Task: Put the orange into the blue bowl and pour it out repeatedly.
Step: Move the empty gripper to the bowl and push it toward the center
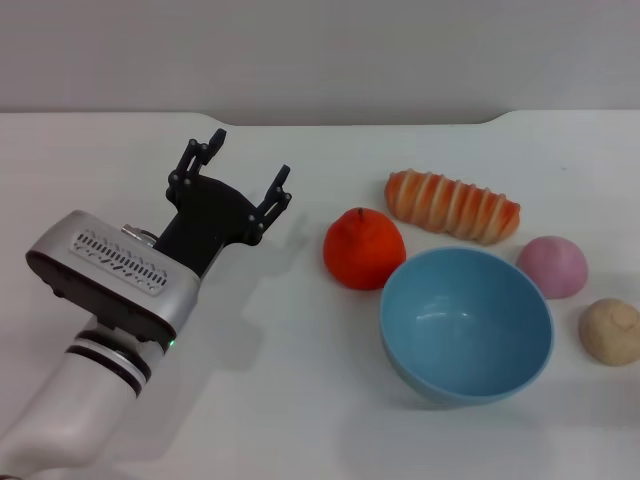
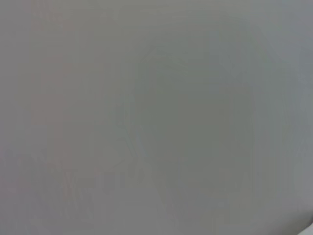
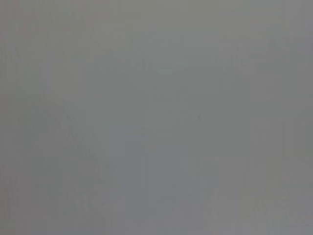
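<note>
We are working over the white table [image 1: 300, 400]. The blue bowl [image 1: 466, 325] is sitting upright and empty. The orange [image 1: 364, 248] is resting on the table, touching the bowl's far-left rim, so we are judging the first placement not yet done; pouring is also remaining. Our left gripper [image 1: 245, 172] is hovering left of the orange, fingers spread wide, holding nothing. Our right gripper is showing nowhere; both wrist views are blank grey.

White table [image 1: 300, 400] carries orange [image 1: 363, 248], blue bowl [image 1: 466, 324], seemingly bread [image 1: 453, 205].
</note>
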